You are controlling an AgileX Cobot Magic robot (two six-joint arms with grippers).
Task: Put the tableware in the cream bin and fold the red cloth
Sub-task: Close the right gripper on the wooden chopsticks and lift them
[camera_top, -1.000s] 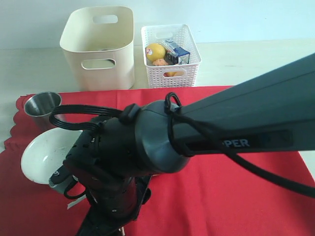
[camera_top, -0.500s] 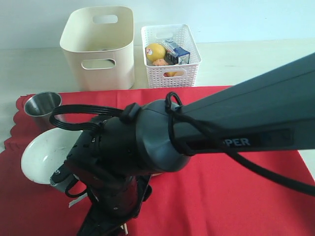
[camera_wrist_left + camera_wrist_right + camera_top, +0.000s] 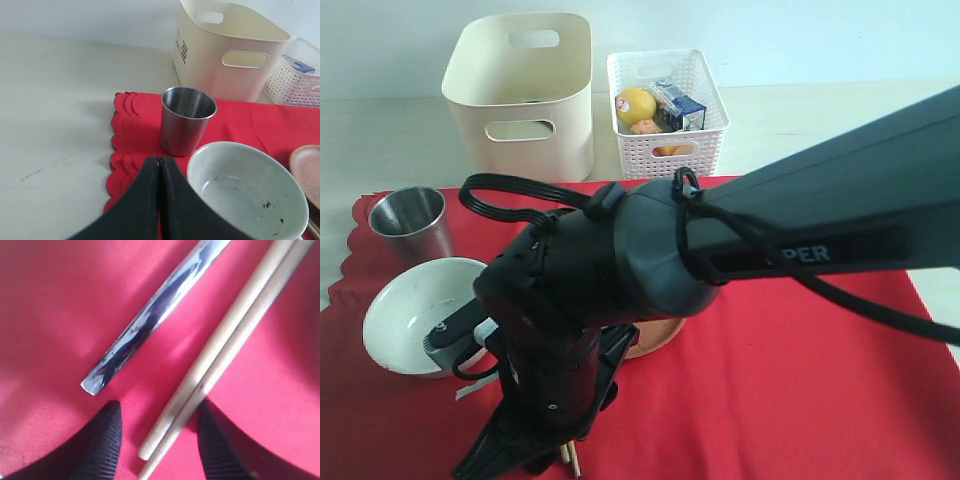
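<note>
The right arm (image 3: 820,250) fills the centre of the exterior view, its white lettering cut off to "PER", and it hides much of the red cloth (image 3: 800,400) spread across the lower frame. The cream bin (image 3: 525,90) stands at upper left; the black print on its side is too small to read. The bowl (image 3: 400,320) and steel cup (image 3: 410,225) sit on the cloth at left. The brown plate (image 3: 655,340) is mostly hidden by the arm. The right gripper (image 3: 157,437) has its fingers apart astride the chopsticks (image 3: 220,350), with the knife (image 3: 150,320) alongside. The left gripper (image 3: 159,200) is pressed together, empty
</note>
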